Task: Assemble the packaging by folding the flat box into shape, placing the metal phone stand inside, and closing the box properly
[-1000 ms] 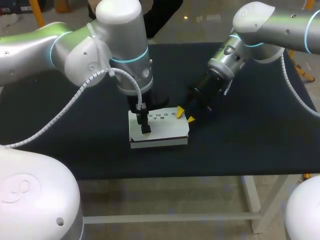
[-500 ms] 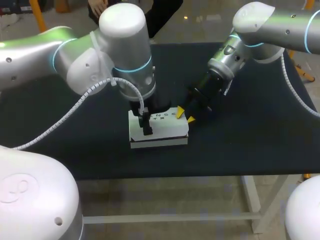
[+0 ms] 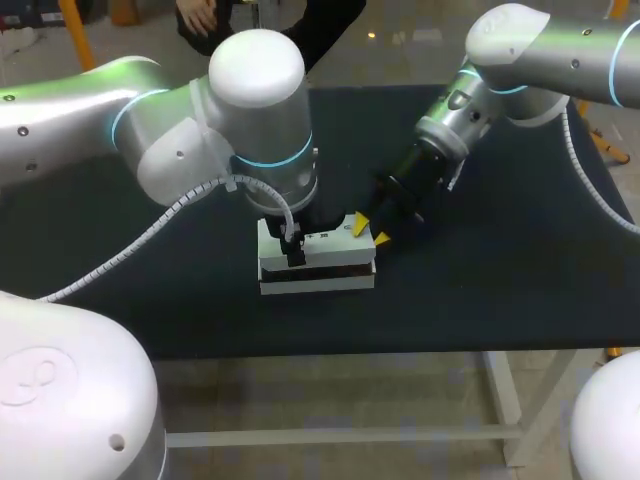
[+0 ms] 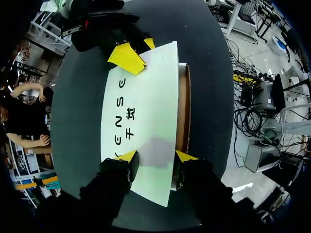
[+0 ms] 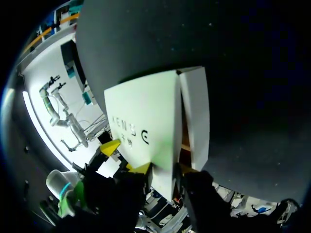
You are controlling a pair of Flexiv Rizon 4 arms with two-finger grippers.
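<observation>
Both left jaws and right jaws rest spread on the lid [image 4: 146, 97] of the white box [image 3: 272, 268] on the desk [image 3: 500, 290]. Its front gapes, so uneven pressing may crush the side flap [image 5: 194, 111] outside.

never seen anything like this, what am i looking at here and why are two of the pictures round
This is a robot with a left arm and a right arm working at a dark table. The wide picture looks down from above and behind the robot. Each round picture comes from a camera on one arm's wrist, looking out along its yellow-tipped fingers. On the table lies a white cardboard box, its lid raised a little so that a gap shows. The left gripper stands open over one end of the lid. The right gripper is at the other end; whether it holds the lid cannot be told.
</observation>
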